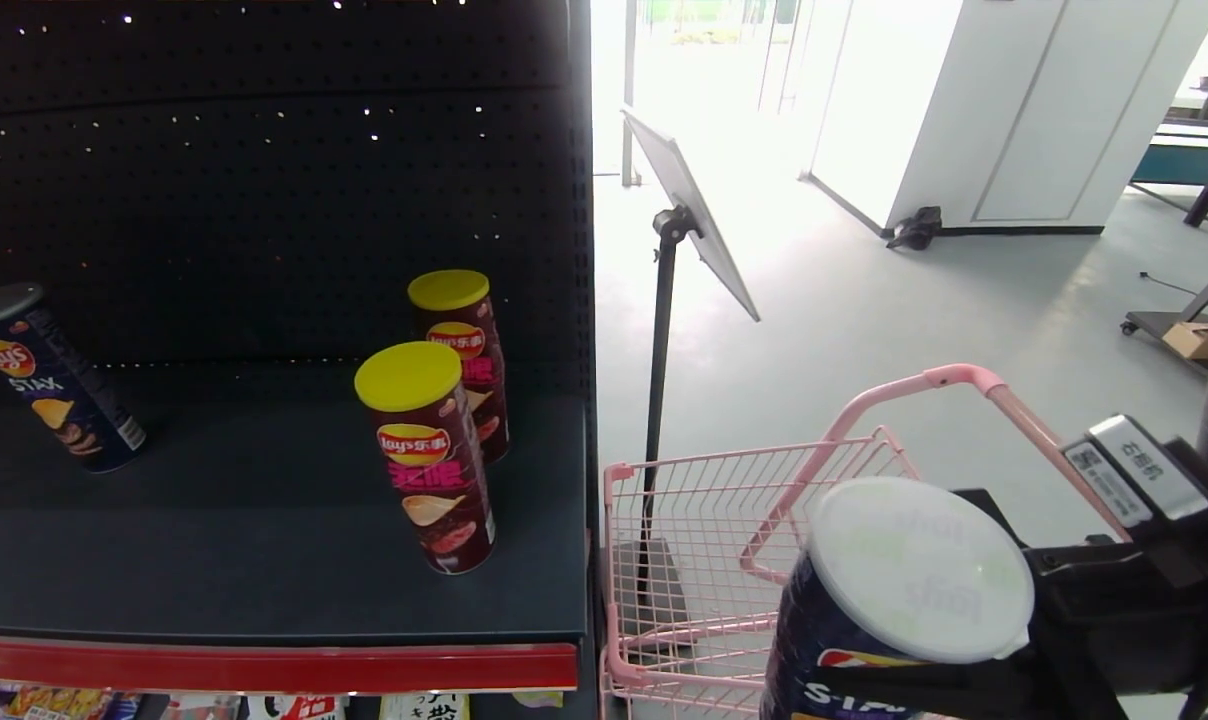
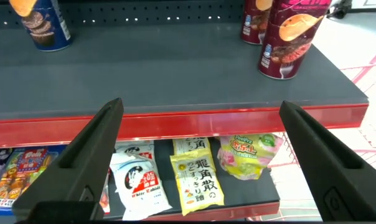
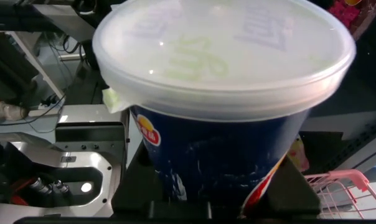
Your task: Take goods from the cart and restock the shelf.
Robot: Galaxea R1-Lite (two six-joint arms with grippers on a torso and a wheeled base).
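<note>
Grey-floored store aisle, with a dark shelf (image 1: 264, 560) occupying the 9 o'clock half of the head view: flat deck, red front lip (image 1: 264, 665), perforated back panel (image 1: 264, 200).

On the deck, three upright snack cans:
- front maroon can (image 1: 426, 455), yellow lid, toward the deck's 3 o'clock end;
- rear maroon can (image 1: 461, 360), yellow lid, just beside the first at its 1 o'clock, close to the back panel; contact between the two cannot be told;
- shelved blue can (image 1: 49, 380), grey lid, well apart at the deck's 9 o'clock end.

Pink wire cart (image 1: 724, 560) on the floor just beside the shelf's 3 o'clock end, handle rising toward 2 o'clock. Black sign stand (image 1: 664, 330) between shelf end and cart, base visible through the cart mesh.

Right end effector (image 3: 216, 202) closed on the held blue can (image 1: 914, 570), gripping its upper body from both sides. White translucent lid facing the head camera. Held at 5 o'clock of the head view, in front of the cart's near side and well apart from the shelf deck.

Left end effector (image 2: 200, 104) open and empty, fingers (image 2: 82, 162) spread wide, level with the red front lip and facing the shelf. Beyond the fingers, a lower shelf (image 2: 194, 208) carrying a white packet (image 2: 138, 186), a yellow packet (image 2: 197, 180) and a green packet (image 2: 250, 152), side by side.
</note>
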